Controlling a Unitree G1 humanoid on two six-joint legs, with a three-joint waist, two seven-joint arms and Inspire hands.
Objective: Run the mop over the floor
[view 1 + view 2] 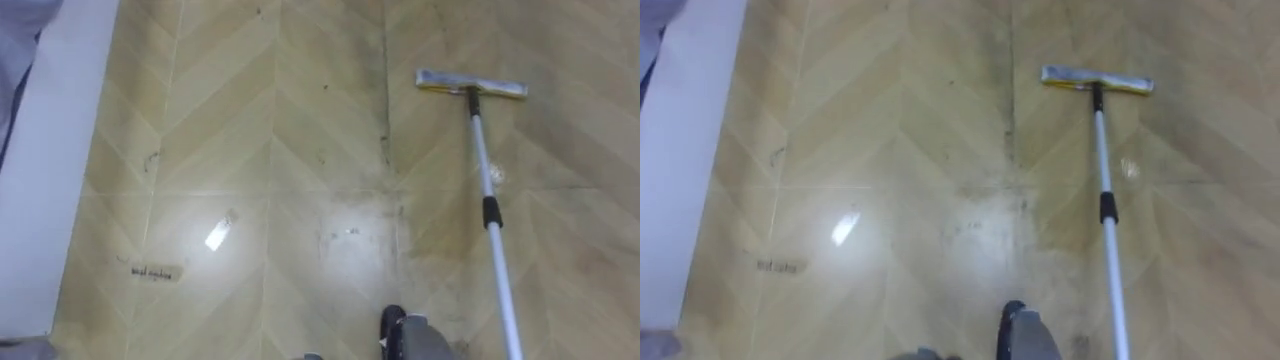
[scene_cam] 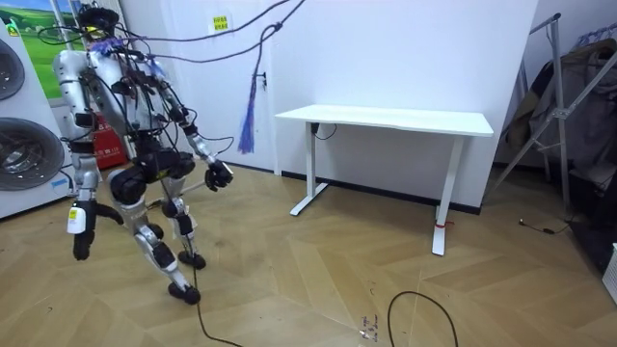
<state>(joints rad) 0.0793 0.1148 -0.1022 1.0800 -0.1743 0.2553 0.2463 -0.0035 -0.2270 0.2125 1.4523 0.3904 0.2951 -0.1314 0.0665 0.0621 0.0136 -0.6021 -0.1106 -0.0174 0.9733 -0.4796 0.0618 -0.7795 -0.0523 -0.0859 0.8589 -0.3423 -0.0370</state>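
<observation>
A flat mop head [image 1: 471, 84], grey with a yellow edge, lies on the wooden floor ahead of me to the right. Its white pole [image 1: 492, 215] has a dark collar and runs back towards me, leaving the lower right edge of the eye views. What holds its end is out of sight. One of my feet shows at the bottom middle, left of the pole and apart from it. In the room view my right hand [image 2: 220, 175] reaches forward at hip height. My left hand [image 2: 79, 241] hangs low beside my leg.
A white wall [image 1: 55, 170] runs along my left side. Dark smudges [image 1: 385, 150] mark the floor by the mop. In the room view I stand by washing machines [image 2: 19, 145], with a white desk [image 2: 386, 120] and a loose cable [image 2: 424, 308] farther off.
</observation>
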